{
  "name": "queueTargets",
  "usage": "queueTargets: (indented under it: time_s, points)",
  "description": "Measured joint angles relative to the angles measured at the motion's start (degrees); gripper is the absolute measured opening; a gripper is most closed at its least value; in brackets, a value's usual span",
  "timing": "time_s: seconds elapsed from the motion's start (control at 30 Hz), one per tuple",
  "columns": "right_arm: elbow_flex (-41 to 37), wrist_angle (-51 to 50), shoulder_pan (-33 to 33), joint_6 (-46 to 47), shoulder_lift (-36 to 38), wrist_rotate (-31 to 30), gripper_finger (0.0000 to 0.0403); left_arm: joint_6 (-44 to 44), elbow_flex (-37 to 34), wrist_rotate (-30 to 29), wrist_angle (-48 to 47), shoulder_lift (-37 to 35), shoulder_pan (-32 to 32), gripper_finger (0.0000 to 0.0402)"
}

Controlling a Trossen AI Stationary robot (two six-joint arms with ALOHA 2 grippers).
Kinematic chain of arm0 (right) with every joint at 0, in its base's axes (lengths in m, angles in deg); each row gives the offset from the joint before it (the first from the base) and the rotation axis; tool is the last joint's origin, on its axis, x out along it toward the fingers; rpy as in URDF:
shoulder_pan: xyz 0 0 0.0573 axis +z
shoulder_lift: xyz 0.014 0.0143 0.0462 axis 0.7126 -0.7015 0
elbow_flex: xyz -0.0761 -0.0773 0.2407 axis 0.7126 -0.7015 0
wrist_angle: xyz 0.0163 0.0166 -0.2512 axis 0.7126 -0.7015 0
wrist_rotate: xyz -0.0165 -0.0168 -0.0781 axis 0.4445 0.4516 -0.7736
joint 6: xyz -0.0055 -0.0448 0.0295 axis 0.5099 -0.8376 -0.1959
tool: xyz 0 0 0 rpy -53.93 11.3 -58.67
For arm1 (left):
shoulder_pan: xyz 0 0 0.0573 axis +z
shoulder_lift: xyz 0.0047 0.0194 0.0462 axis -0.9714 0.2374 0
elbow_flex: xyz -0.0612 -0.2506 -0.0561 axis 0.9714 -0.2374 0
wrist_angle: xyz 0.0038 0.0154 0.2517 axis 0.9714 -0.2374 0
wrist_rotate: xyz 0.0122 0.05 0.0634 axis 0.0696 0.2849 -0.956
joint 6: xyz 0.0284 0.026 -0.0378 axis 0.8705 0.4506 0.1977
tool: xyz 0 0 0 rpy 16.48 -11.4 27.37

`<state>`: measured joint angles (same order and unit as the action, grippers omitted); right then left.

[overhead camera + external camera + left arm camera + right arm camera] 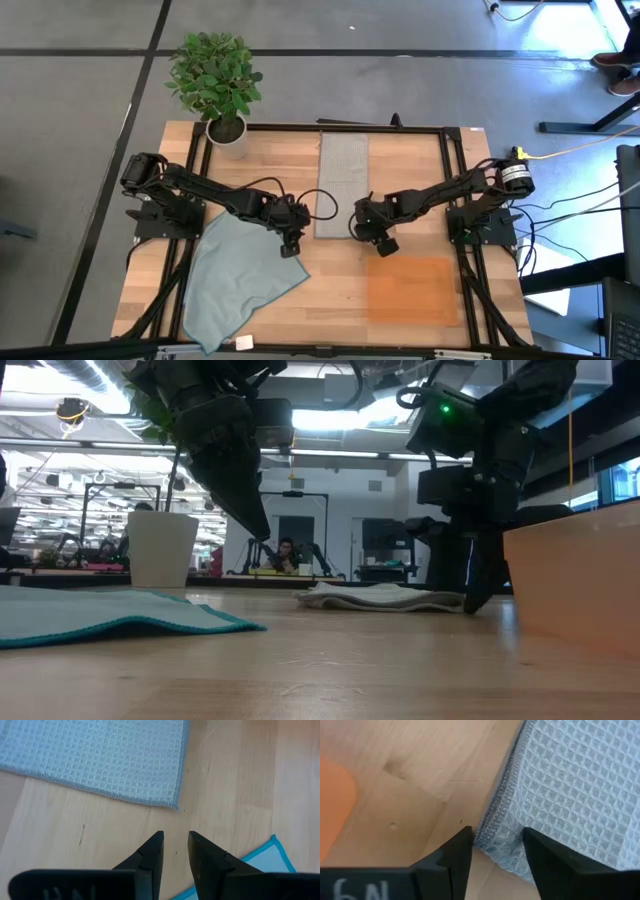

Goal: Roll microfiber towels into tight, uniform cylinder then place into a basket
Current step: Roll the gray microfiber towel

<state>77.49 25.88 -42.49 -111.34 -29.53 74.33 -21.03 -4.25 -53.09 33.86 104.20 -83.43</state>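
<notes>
The grey towel (342,183) lies flat at the table's (330,290) centre. The right gripper (492,842) is narrowly open astride that towel's near corner, apparently touching it. The left gripper (175,845), narrowly open and empty, hovers between the grey towel and the blue towel (238,280). The orange basket (412,290) sits at front right.

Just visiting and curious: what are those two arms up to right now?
Left gripper open, empty, at grey towel's near-left corner. Right gripper open astride its near-right corner. Blue towel flat, unrolled. Basket empty. Nothing blocking.
</notes>
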Motion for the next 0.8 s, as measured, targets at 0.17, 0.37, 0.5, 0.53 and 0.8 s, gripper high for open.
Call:
queueTargets:
  time_s: [0.17, 0.37, 0.5, 0.53, 0.8]
  points:
    - [-0.02, 0.57, 0.00, 2.24, -0.11, -0.86, 0.0117, 5.51, 0.00, 0.00, 3.09, 0.00, -0.90, 0.0080]
    - [-0.02, 1.06, -0.11, 4.80, -0.20, -2.26, 0.0026, 6.54, 0.00, -4.31, 6.10, 0.00, -1.27, 0.0080]
    - [0.21, 0.89, -0.25, 4.91, -0.22, -2.19, 0.0016, 6.05, 0.00, -5.51, 7.03, 0.00, -1.27, 0.0080]
    - [0.33, 0.81, -0.39, 4.92, -0.27, -2.19, 0.0018, 6.01, 0.00, -5.52, 7.27, 0.00, -1.27, 0.0080]
    - [1.55, 0.38, -2.50, 6.57, -0.39, -1.55, 0.0008, 5.95, 0.00, -3.98, 8.28, 0.02, -1.29, 0.0080]
